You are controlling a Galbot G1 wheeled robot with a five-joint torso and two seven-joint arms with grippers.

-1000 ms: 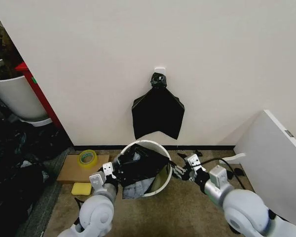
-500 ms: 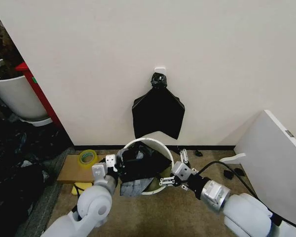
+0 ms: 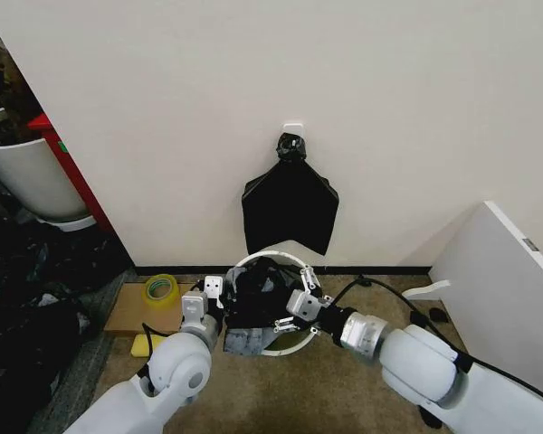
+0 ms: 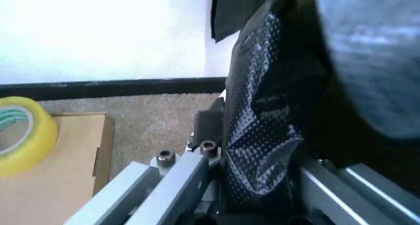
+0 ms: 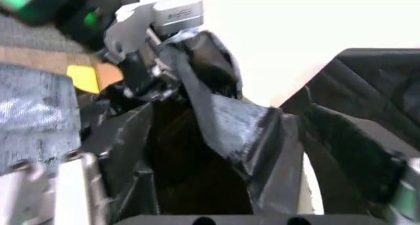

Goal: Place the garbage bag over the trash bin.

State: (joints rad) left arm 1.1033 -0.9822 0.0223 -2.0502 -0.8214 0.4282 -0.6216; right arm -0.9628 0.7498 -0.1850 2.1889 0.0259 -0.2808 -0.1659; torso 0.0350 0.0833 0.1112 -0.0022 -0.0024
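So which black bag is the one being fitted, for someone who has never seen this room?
Start at the cream wall and drop to the floor below the flat black bag bundle hanging on it. There stands the trash bin; the garbage bag is the crinkled glossy black plastic bunched in its mouth, between the left gripper and right gripper. The hanging bundle is smooth and knotted on top.

Right hand (image 3: 290,314) now over the trash bin (image 3: 294,344).

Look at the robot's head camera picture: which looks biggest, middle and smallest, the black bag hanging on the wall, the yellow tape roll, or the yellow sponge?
Largest to smallest, as they look:
1. hanging black bag
2. yellow tape roll
3. yellow sponge, partly hidden by the left arm, so its rank against the tape is unsure.
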